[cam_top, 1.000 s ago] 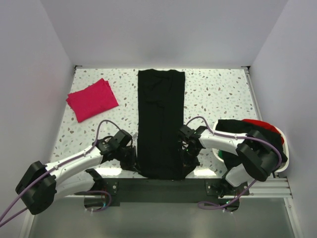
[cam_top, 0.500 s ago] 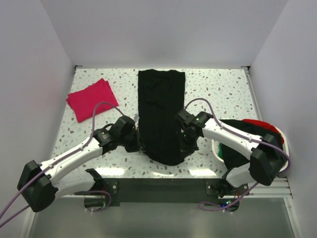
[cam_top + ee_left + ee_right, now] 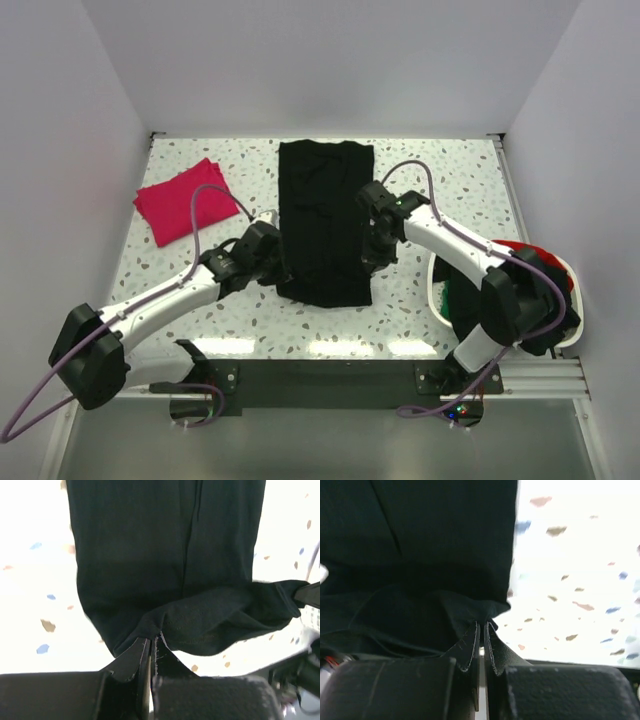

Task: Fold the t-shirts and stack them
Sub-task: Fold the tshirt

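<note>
Two grippers (image 3: pixel 150 642) (image 3: pixel 481 625), jaws clenched on one black t-shirt (image 3: pixel 325 215); one pink t-shirt (image 3: pixel 185 200) apart

Table (image 3: pixel 440 190): white top speckled with brown, grey and blue flecks; brightly lit, with glare patches along its near edge.
Back wall (image 3: pixel 320 60), left wall (image 3: pixel 60 150), right wall (image 3: pixel 590 130): plain, pale, matte; they enclose the table on three sides.
Metal rail (image 3: pixel 510 190): runs along the table's right edge.
Aluminium bar (image 3: pixel 540 378), dark panel (image 3: pixel 320 385): set across the near edge.
Grey surface (image 3: pixel 320 450): below the near edge.
</note>
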